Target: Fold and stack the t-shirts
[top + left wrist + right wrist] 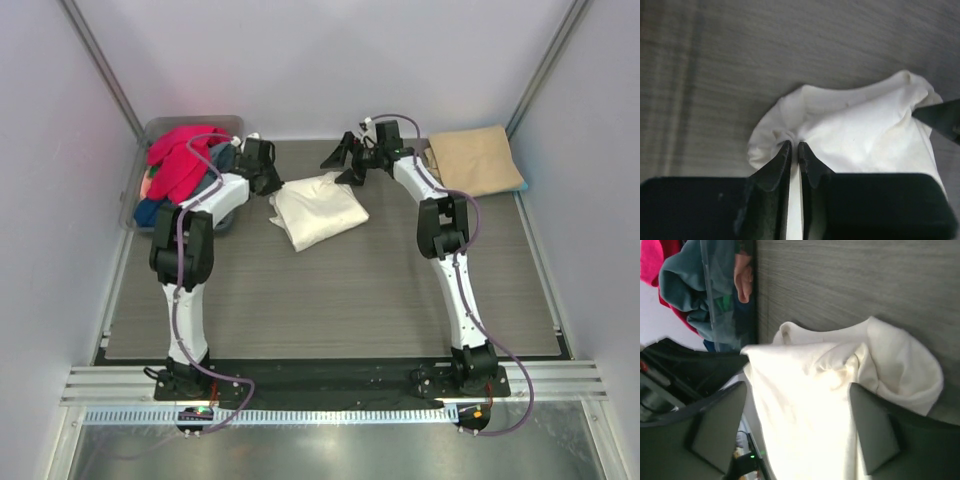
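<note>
A folded cream-white t-shirt (318,210) lies mid-table toward the back. My left gripper (272,186) is at its back left corner. In the left wrist view the left gripper (794,149) is shut on a pinch of that white cloth (860,125). My right gripper (342,167) hovers over the shirt's back right edge. In the right wrist view the right gripper (797,412) is open, its fingers (872,435) spread on either side of the white shirt (805,390) with nothing gripped. A folded tan-beige t-shirt (475,158) rests at the back right.
A grey translucent tub (140,150) stands at the back left with a red shirt (182,155) and a blue-grey shirt (682,280) heaped in it, close behind my left arm. Purple walls close in the table on three sides.
</note>
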You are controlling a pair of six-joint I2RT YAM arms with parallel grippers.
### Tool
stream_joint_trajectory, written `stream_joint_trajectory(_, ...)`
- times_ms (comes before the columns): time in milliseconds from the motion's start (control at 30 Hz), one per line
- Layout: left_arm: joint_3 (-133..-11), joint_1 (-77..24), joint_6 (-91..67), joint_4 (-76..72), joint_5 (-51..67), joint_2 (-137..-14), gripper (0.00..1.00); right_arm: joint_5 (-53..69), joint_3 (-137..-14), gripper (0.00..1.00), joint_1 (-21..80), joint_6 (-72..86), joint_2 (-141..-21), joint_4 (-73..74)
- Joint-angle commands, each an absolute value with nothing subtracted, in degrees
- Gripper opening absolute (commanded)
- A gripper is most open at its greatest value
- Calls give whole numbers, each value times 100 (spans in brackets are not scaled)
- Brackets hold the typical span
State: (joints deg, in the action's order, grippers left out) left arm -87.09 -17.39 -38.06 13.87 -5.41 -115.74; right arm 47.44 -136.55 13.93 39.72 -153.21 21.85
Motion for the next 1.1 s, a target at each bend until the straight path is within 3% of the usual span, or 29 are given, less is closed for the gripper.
stream_joint_trajectory(0,-9893,-1486,-3420,1887,-467,-12084,13,4825,-14203,95,1327,4332,-15346,1401)
stream_joint_trajectory(33,-10532,-1459,-3341,2029,-379,-12233,25,4834,-14194,97,1310,4437,-15320,1302)
stream_joint_trajectory(67,-10938,-1442,-3192,2265,-317,-12574,47,4834,-14168,98,1266,4491,-15276,1222)
stream_joint_trajectory(167,-12268,-1433,-3015,3391,-194,-12841,54,4659,-13581,99,1222,4308,-14680,1090)
stream_joint_trajectory(333,-11279,-1651,-3216,3314,-185,-11472,55,4210,-11660,99,1248,3578,-12881,897)
stream_joint_trajectory(433,-9771,-1984,-3427,2893,-36,-10542,53,4218,-10561,98,1292,3533,-12219,572)
stream_joint_trajectory(567,-8440,-2381,-3849,2059,630,-9959,48,4508,-9512,84,1494,3498,-11559,273)
stream_joint_trajectory(667,-7727,-2531,-4393,1276,1053,-9914,43,4763,-8774,63,1582,3821,-11619,-226)
stream_joint_trajectory(800,-7357,-2750,-4728,635,1116,-10124,42,4904,-8079,48,1538,3929,-11969,-879)
stream_joint_trajectory(1067,-7260,-2707,-4395,474,1090,-11328,38,4264,-7094,43,1380,3577,-12200,-976)
